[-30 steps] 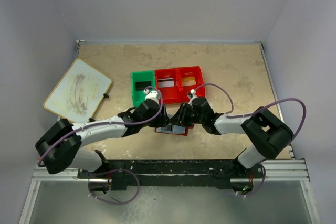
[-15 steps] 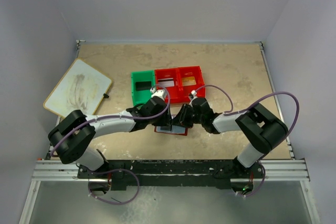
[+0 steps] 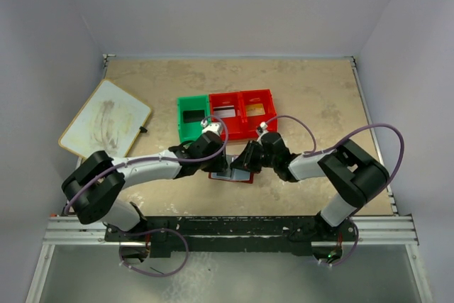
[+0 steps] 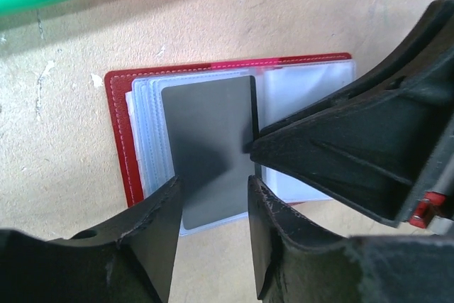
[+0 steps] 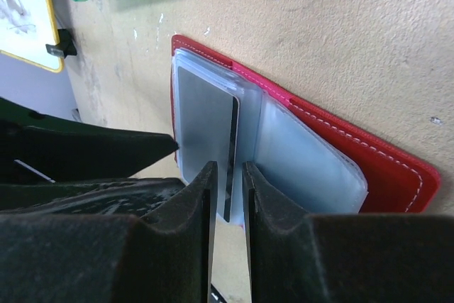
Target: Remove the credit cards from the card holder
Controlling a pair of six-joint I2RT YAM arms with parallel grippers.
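Right tool [image 5: 228,175] astride card [image 5: 206,115], bin [image 3: 238,114] behind

Top external: high behind arm bases, facing down over whole tabletop [image 3: 319,97]. Wrist views: very close, low, looking past own fingers [image 4: 152,246]. All three share open holder [image 3: 228,177].

Black-jointed arms [image 3: 145,168] with white links trail purple cables [image 3: 383,126].

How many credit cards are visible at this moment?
4: grey card in the card holder; black card, silver card and gold card, one per compartment of the bin tray. More may hide in the sleeves.
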